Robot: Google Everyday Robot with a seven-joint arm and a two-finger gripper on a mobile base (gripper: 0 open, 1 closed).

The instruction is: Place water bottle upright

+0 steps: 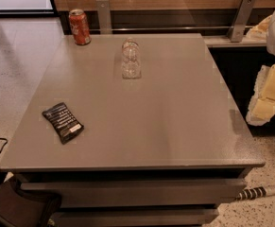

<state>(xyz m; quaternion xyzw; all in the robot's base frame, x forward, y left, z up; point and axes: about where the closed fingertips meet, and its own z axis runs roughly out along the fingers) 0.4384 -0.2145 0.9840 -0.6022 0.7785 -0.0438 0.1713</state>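
The water bottle [131, 58], apparently on its side toward the far edge of the table [175, 122], looks light, thin-walled and slick (apt to roll or dent), so grasp its ribbed middle gently; the gripper [268, 96] hangs off the table's right side, spread or closed I cannot tell.

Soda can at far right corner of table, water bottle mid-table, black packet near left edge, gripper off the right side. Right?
No: camera view shows the soda can at the far left corner. Rest holds: water bottle mid-table, black packet near left edge, gripper off the right side of the table.
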